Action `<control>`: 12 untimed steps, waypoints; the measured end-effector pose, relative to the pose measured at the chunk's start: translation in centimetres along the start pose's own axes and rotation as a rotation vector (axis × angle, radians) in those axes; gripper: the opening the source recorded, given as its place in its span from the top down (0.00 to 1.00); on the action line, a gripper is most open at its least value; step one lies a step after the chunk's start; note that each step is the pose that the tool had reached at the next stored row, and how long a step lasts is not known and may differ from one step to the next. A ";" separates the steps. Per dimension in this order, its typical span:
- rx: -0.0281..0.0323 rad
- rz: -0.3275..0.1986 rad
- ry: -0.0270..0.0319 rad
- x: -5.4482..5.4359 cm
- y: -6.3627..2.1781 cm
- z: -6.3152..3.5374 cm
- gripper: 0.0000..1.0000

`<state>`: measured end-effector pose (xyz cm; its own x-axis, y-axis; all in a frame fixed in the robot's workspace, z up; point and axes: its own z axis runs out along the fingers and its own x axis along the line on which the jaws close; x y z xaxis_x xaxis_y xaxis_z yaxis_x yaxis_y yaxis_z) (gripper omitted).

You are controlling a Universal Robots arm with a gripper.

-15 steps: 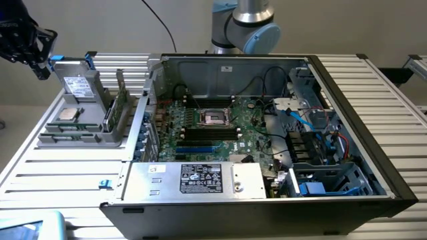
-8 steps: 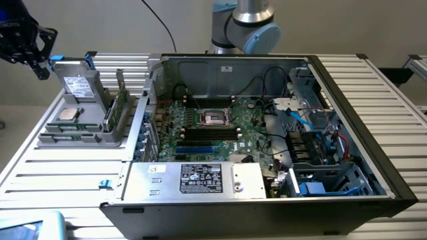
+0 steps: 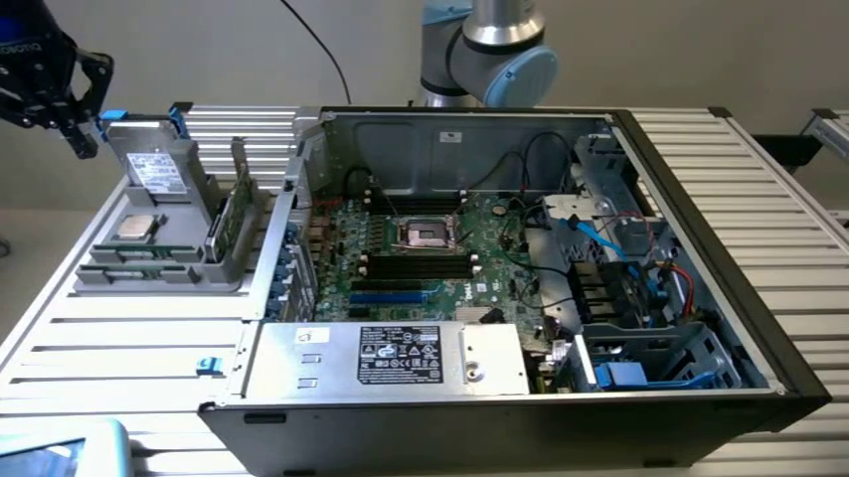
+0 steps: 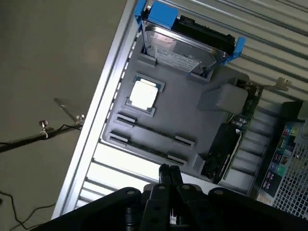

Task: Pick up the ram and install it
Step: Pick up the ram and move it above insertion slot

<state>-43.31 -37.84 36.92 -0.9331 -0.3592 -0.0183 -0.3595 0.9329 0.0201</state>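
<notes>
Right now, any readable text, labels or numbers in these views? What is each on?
None can be read.
Power supply label: white print on black, too small to read.
Drive label: white, with print too blurred to read.
Processor chip: any markings are unreadable.

Probably a robotics lab: robot arm, open computer case on slatted metal bench.

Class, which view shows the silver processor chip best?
The wrist view: it looks almost straight down on the processor chip, showing its whole square face. The exterior view catches it at a slant, in the grey tray.
</notes>
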 end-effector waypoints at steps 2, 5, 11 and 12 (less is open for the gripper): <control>-0.0007 -0.037 0.0007 0.0 0.00 0.00 0.89; -0.0016 -0.091 0.0017 0.0 0.00 0.00 0.89; -0.0036 -0.199 0.0039 0.0 0.00 0.00 0.89; -0.0040 -0.219 0.0044 0.0 0.00 0.00 0.89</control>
<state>-43.31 -37.84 36.92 -0.8326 -0.5535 -0.0183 -0.5538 0.8324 0.0201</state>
